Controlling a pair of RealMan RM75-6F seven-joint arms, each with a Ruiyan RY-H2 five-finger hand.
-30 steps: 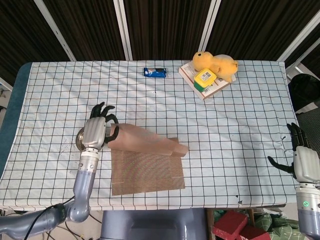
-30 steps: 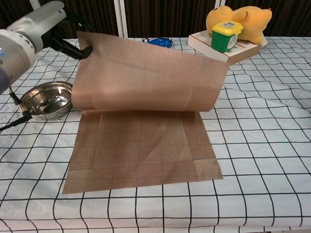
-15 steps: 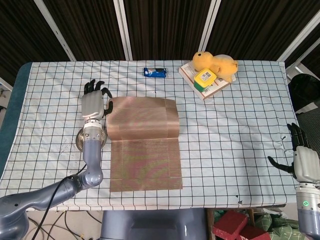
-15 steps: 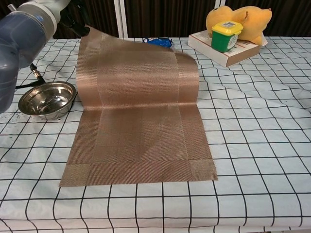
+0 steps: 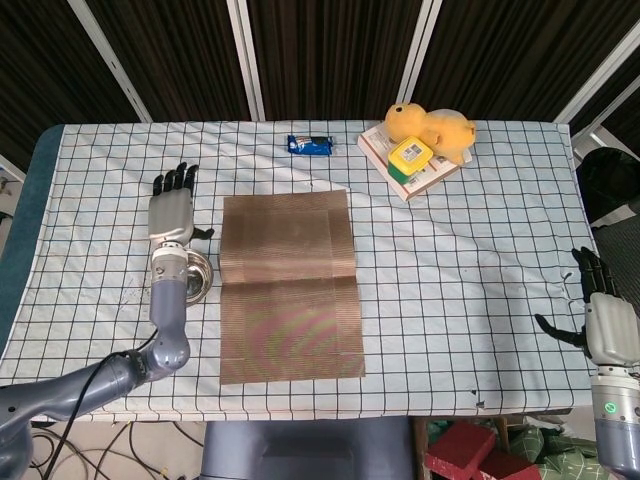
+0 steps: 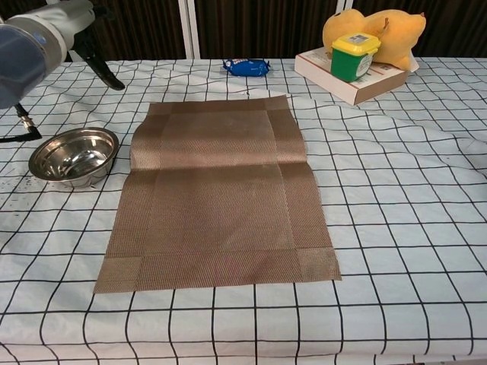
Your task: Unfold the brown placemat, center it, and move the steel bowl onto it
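Now the steel bowl point(image 6: 74, 156) sits with nothing in it at the frame's left, just beside the brown placemat point(image 5: 289, 285), which lies unfolded and flat on the checked counter point(image 5: 470, 250), a faint crease across its middle. The left hand point(image 5: 171, 205) hovers above the bowl, fingers spread, holding nothing. At lower right, the right hand point(image 5: 598, 310) hangs past the counter edge, fingers apart.

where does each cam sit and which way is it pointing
Head view: high above the near table edge, looking steeply down; shows left hand, its arm, and right hand.
Chest view: low at the near edge, facing across the table; only the left arm's end shows, top left.
Shared: brown placemat, steel bowl, yellow plush toy.
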